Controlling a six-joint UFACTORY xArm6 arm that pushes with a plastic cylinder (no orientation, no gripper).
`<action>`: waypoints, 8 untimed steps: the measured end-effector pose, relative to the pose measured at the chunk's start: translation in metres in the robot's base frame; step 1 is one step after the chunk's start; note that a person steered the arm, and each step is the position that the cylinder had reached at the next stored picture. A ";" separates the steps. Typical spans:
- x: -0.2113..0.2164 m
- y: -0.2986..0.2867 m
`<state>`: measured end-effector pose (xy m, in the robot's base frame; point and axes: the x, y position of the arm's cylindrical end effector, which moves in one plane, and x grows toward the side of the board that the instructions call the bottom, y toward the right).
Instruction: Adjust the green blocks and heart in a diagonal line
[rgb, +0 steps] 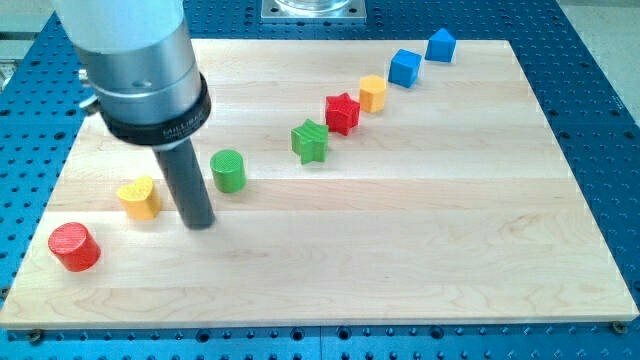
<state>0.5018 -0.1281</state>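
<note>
A green cylinder (228, 170) stands left of the board's middle. A green star (310, 140) lies up and to its right. A yellow heart (139, 197) lies down and to the left of the cylinder. My tip (199, 221) rests on the board between the heart and the green cylinder, slightly below both, touching neither. The heart, cylinder and star lie roughly along a line rising to the view's right.
A red cylinder (74, 246) sits at the lower left. A red star (342, 112), a yellow block (372, 93) and two blue blocks (404, 68) (440, 45) continue the line to the upper right. The wooden board (420, 240) lies on a blue perforated table.
</note>
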 end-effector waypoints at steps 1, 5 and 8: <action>-0.033 0.008; -0.092 -0.020; -0.092 -0.030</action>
<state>0.4097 -0.1579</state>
